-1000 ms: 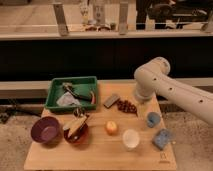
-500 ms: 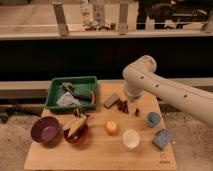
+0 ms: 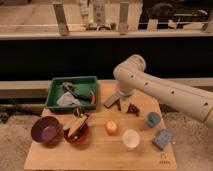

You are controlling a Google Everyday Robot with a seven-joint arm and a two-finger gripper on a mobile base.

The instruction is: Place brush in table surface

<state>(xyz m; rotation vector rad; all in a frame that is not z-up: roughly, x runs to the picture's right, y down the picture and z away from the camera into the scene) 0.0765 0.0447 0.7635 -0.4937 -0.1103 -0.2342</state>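
Observation:
A tan, brush-like object [image 3: 75, 125] lies across a red bowl [image 3: 77, 136] at the front left of the wooden table [image 3: 100, 155]. My gripper [image 3: 123, 104] hangs from the white arm [image 3: 165, 92] over the table's back middle. It is to the right of the green tray [image 3: 54, 94] and well apart from the red bowl. It sits right by a flat grey object [image 3: 111, 100] and a small dark item [image 3: 132, 108]. I see nothing held in it.
The green tray holds several items, including a grey cloth [image 3: 65, 100]. A purple bowl [image 3: 46, 130] stands at the front left. An orange [image 3: 111, 127], a white cup [image 3: 131, 138], a blue cup [image 3: 153, 119] and a blue sponge [image 3: 162, 139] stand at the front right.
The arm has swung left, and the gripper has moved from the table's right side to its back middle, nearer the green tray. The objects on the table have not moved.

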